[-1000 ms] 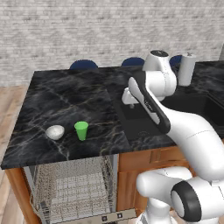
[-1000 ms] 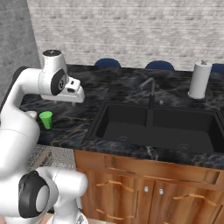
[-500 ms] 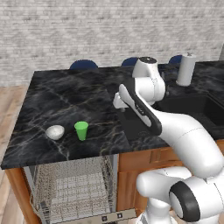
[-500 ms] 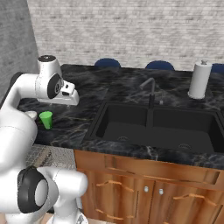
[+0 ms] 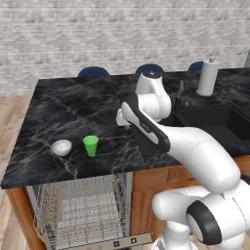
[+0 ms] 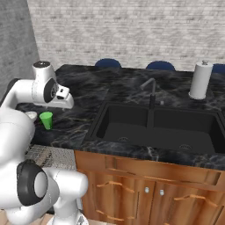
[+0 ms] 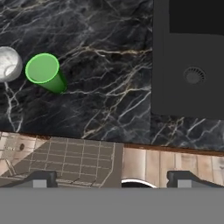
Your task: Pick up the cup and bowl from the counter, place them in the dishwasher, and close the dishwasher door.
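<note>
Pale brick wall (image 5: 122, 34), wooden floor (image 5: 12, 117)

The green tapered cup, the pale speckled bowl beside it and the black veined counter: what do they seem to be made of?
The green tapered cup looks like matte plastic: one flat, saturated colour, thin rim. The pale speckled bowl suggests glazed ceramic or stoneware, with grey flecks on off-white, though the render leaves that open. The black veined counter reads as polished marble: thin pale and gold veins, soft sheen.
</note>
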